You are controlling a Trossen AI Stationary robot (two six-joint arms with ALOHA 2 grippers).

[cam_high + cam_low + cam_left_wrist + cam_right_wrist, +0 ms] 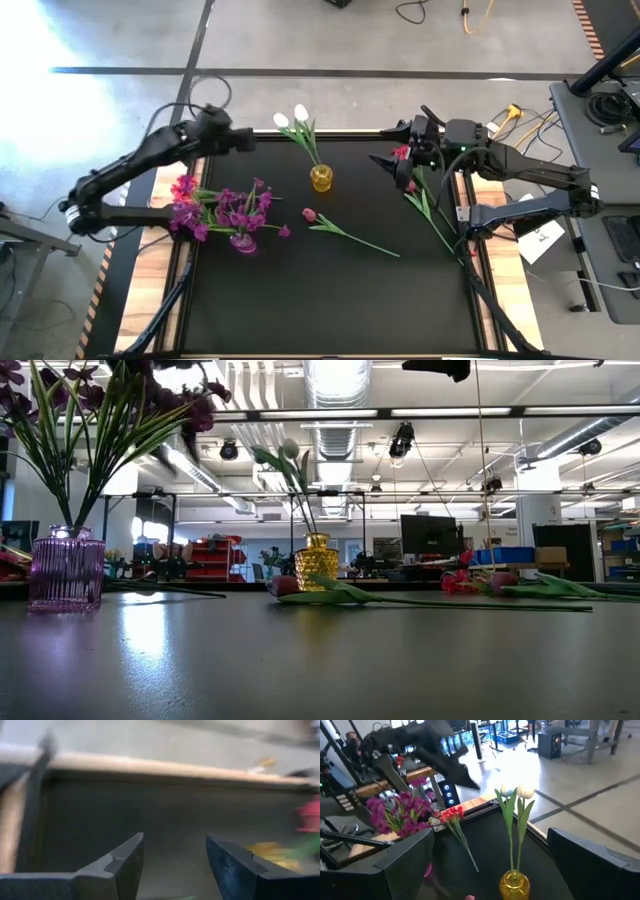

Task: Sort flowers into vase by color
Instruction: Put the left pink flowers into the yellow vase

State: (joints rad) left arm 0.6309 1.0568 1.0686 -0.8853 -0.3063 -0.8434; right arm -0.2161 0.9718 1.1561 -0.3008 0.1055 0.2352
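Observation:
A purple vase at the table's left holds purple flowers. Beside it a red-pink bunch lies on the table. A yellow vase holds two white tulips. A pink bud lies on its long stem mid-table. More red flowers lie with their stems at the right. My left gripper hangs open over the far left corner with nothing between its fingers. My right gripper stands open and raised, level with the yellow vase, which stands ahead of it.
Wooden rails run along both sides of the black tabletop. A side desk with cables and papers stands to the right. The near half of the tabletop holds no objects.

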